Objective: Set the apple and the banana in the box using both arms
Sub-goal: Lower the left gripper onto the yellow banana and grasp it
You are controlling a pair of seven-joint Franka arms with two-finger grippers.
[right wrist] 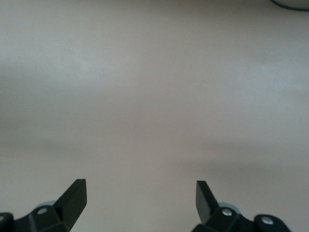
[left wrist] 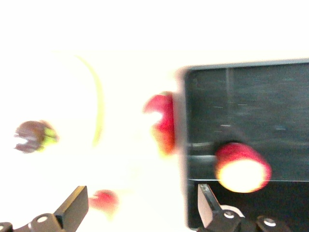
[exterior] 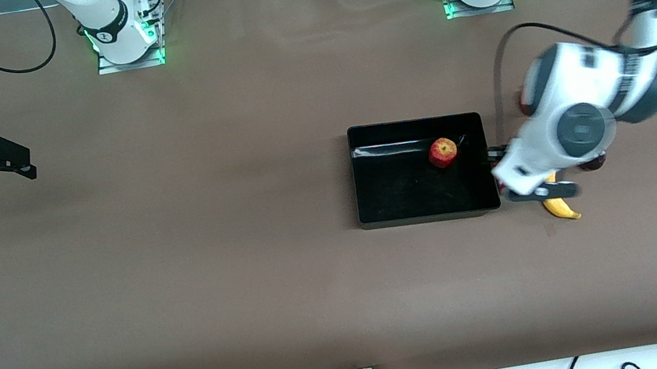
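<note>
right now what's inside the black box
Only the apple lies in the box, near its wall toward the bases. The left hand hides part of the banana.

front view looks down from high across the table point(exterior: 181, 271); both wrist views look down low past their fingers, the left sharing the box point(exterior: 372, 204) point(left wrist: 270, 96).

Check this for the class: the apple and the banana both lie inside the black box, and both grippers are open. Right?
Not quite. The front view shows only the apple inside the black box; the banana lies on the table beside it, under the left gripper. Both grippers, including the right gripper, are open.
</note>
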